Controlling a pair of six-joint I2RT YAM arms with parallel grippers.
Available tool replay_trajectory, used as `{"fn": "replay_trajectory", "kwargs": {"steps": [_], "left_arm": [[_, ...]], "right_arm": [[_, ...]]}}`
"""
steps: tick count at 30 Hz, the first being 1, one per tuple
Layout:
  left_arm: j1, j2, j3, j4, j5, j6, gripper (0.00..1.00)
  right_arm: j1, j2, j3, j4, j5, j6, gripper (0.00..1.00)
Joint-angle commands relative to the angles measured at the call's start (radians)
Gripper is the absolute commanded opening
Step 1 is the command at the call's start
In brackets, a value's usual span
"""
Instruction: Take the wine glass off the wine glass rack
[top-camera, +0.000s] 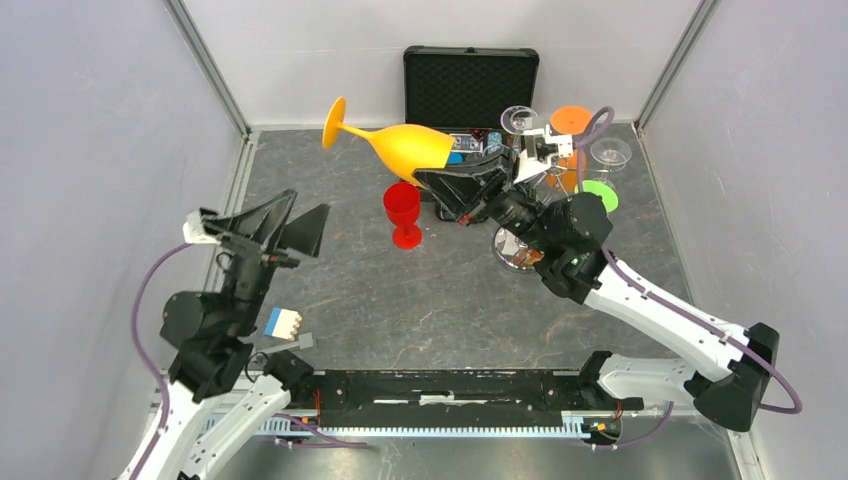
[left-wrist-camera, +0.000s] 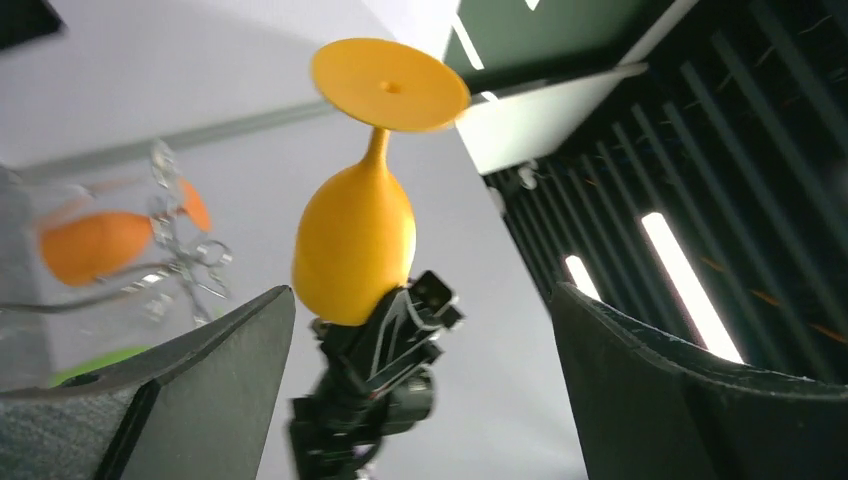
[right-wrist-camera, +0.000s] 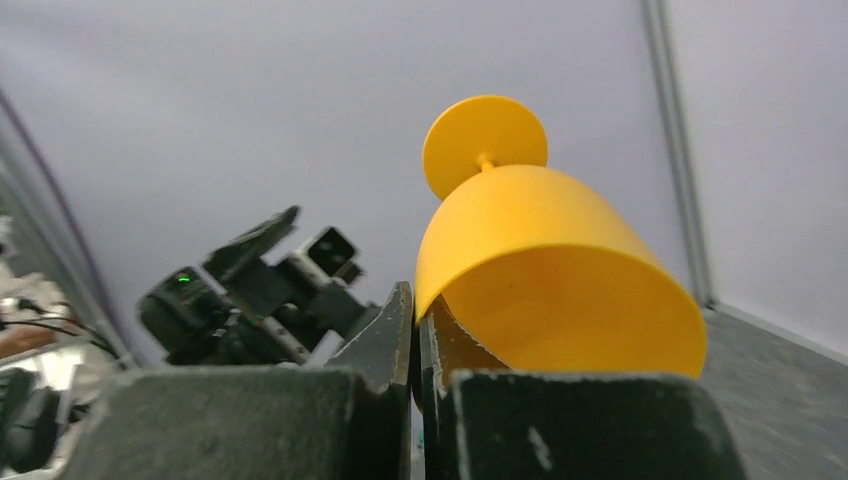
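Right fingers (right-wrist-camera: 385, 345) clamp the wine glass (right-wrist-camera: 530, 240) rim; left fingers (left-wrist-camera: 190, 385) spread.

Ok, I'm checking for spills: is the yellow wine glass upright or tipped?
Tipped. The yellow wine glass lies nearly sideways off the table, foot pointing left, rim pinched by the right end effector.

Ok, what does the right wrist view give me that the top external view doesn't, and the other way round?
Only the right wrist view: the fingers pinch the rim of the yellow wine glass, one inside the bowl and one outside. Only the top external view: the red glass standing upright on the table, and the open black case at the back. Both: the yellow wine glass held in the air by the right gripper, its foot pointing away from the gripper.
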Motion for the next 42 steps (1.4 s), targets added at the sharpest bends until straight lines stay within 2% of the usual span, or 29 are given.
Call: {"fn": "replay_trajectory", "kwargs": {"steps": [1, 8, 14, 16, 19, 28, 31, 36, 40, 42], "left_arm": [[0.002, -0.127, -0.013, -0.253, -0.174, 0.343, 1.0], [0.001, -0.172, 0.102, -0.614, -0.301, 0.668, 1.0], [0.0, -0.183, 0.154, -0.714, -0.331, 0.781, 1.0], [0.001, -0.181, 0.157, -0.729, -0.321, 0.805, 1.0], [0.001, -0.167, 0.174, -0.78, -0.314, 0.83, 1.0], [0.001, -0.146, 0.201, -0.863, -0.339, 0.885, 1.0], [0.001, -0.146, 0.204, -0.861, -0.343, 0.885, 1.0], [0.003, -0.131, 0.216, -0.846, -0.378, 0.916, 1.0], [0.001, -0.158, 0.206, -0.806, -0.517, 0.957, 1.0], [0.002, -0.173, 0.207, -0.791, -0.572, 1.001, 1.0]], "right_arm": [[0.003, 0.011, 0.156, -0.398, 0.089, -0.25, 0.0], [0.027, 0.104, 0.315, -0.908, 0.087, -0.536, 0.0], [0.113, 0.169, 0.397, -1.185, 0.038, -0.682, 0.0], [0.142, 0.18, 0.405, -1.216, 0.011, -0.691, 0.0], [0.191, 0.205, 0.43, -1.265, 0.052, -0.696, 0.0], [0.266, 0.309, 0.509, -1.539, 0.459, -0.819, 0.0], [0.266, 0.344, 0.545, -1.583, 0.532, -0.824, 0.0], [0.266, 0.428, 0.644, -1.545, 0.444, -0.837, 0.0], [0.266, 0.54, 0.77, -1.519, 0.292, -0.816, 0.0], [0.266, 0.595, 0.815, -1.501, 0.288, -0.812, 0.0]]}}
